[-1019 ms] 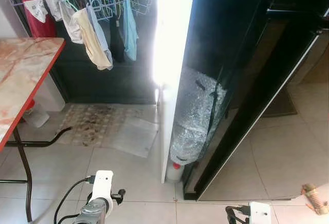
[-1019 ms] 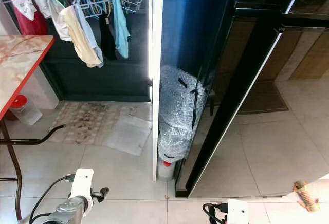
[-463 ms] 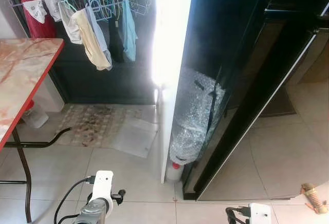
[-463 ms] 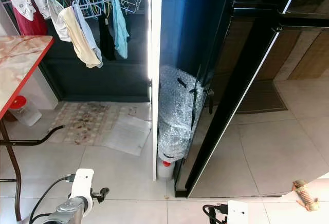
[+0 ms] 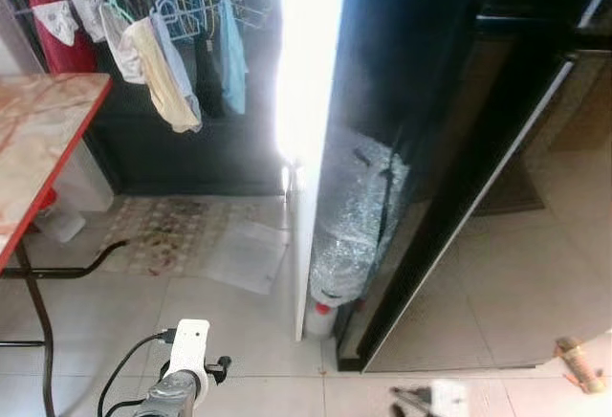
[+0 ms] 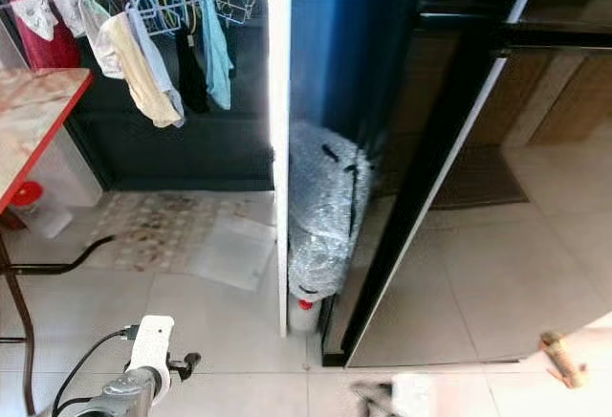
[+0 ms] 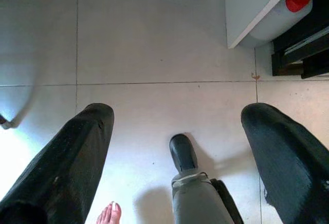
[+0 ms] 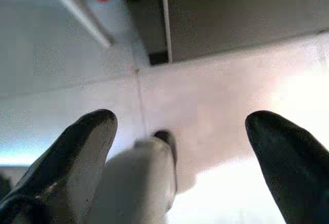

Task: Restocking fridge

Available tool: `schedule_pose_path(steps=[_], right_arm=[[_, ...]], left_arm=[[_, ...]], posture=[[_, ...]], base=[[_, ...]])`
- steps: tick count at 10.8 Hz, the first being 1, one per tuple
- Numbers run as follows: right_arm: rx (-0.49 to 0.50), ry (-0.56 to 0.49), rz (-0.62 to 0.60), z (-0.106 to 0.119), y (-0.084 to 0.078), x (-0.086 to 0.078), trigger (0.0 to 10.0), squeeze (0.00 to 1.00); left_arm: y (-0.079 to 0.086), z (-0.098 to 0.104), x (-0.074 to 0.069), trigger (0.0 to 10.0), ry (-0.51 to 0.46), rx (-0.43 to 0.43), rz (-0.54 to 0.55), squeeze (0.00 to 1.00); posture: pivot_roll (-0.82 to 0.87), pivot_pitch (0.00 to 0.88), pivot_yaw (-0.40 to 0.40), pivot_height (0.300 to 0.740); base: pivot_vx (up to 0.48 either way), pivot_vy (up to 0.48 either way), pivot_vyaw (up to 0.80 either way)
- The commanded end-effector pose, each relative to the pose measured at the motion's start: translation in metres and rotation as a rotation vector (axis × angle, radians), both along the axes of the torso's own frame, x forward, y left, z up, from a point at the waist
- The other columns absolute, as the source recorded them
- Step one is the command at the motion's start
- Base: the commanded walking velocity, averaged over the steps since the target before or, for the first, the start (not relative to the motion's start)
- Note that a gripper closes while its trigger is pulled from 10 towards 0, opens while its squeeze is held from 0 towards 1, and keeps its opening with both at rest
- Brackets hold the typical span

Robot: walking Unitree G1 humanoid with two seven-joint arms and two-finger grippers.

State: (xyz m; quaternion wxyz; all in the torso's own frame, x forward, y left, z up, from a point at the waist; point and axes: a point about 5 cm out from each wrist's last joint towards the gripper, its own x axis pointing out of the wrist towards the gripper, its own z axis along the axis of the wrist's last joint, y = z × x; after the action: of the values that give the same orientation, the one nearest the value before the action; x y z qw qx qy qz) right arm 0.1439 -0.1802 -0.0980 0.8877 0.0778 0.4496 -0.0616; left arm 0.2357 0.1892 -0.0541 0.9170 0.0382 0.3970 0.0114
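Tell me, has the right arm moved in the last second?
Yes. The right arm has slid toward the robot's left along the frame's bottom edge, nearer the fridge's bottom corner, and is blurred.

The right arm [image 5: 435, 400] is blurred and cut off by the edge. The jug [image 5: 323, 318] is largely hidden behind bubble wrap [image 5: 359, 216].

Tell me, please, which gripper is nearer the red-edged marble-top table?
Left. The left gripper hangs just off the red-edged marble-top table; the right gripper hangs far across, towards the fridge.
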Motion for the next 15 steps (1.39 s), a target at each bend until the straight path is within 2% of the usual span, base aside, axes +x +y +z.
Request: schedule_pose_path(steps=[1, 7, 10, 15], right_arm=[[-0.032, 0.023, -0.021, -0.0005, -0.0141, -0.0049, 10.0, 0.0], [-0.031, 0.039, -0.018, -0.0015, -0.012, -0.0053, 10.0, 0.0], [-0.027, 0.039, -0.01, -0.0015, -0.0095, -0.0041, 10.0, 0.0], [-0.032, 0.046, -0.007, -0.0019, -0.0131, -0.0065, 10.0, 0.0]], left_arm=[[-0.0012, -0.0024, -0.003, 10.0, 0.019, 0.012, -0.014, 0.0], [-0.0017, -0.0027, -0.0034, 10.0, 0.022, 0.015, -0.017, 0.0], [-0.002, -0.0031, -0.004, 10.0, 0.023, 0.014, -0.018, 0.0], [-0.0023, -0.0036, -0.0048, 10.0, 0.016, 0.003, 0.006, 0.0]], posture=[[-0.15, 0.051, -0.018, 0.731], [-0.14, 0.043, -0.021, 0.731], [-0.14, 0.035, -0.022, 0.731], [-0.14, 0.042, -0.023, 0.731]], base=[[0.0, -0.48, -0.51], [0.0, -0.388, 0.0], [0.0, -0.299, -0.64], [0.0, 0.0, -0.73]])
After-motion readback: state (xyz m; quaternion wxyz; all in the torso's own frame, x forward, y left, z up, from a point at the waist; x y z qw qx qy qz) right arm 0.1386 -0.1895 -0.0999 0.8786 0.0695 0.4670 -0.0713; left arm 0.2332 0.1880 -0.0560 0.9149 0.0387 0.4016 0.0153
